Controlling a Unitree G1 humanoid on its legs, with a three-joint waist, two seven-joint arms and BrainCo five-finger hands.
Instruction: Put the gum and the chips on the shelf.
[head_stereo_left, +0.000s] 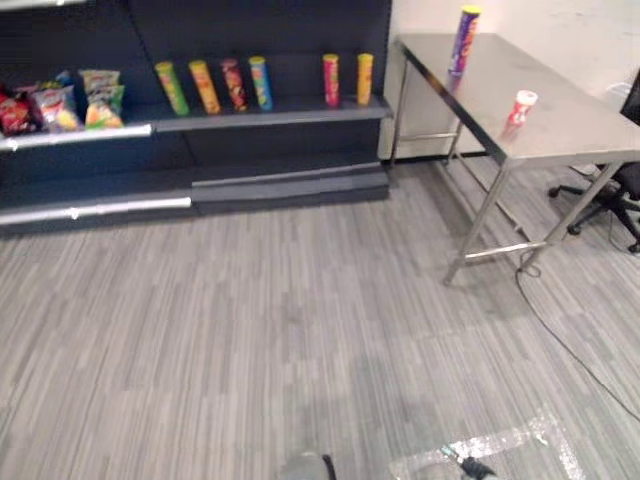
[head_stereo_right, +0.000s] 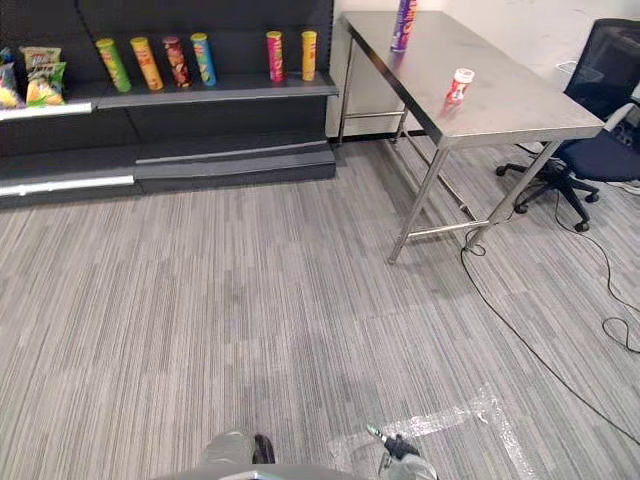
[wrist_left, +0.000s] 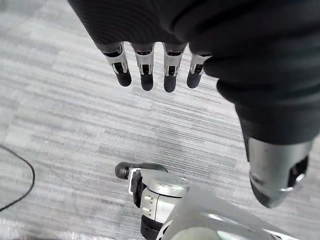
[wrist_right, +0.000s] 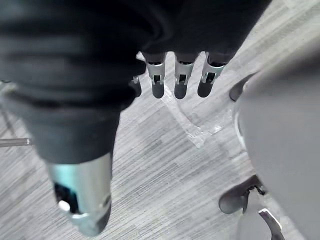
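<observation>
left robot hand (wrist_left: 145, 75) and right robot hand (wrist_right: 181, 85) hang spread open over floor (head_stereo_left: 300, 330); gum (head_stereo_left: 522, 106) and chips (head_stereo_left: 465, 40) stand on worktop (head_stereo_left: 570, 125) at 2 o'clock, shelf (head_stereo_left: 270, 115) at 11.

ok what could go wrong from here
The tall purple chips can stands upright on the steel table; a glancing touch may topple it. The small red-and-white gum tub could slip from a loose grip. The dark shelf holds a row of cans, which a careless placement might knock over.
</observation>
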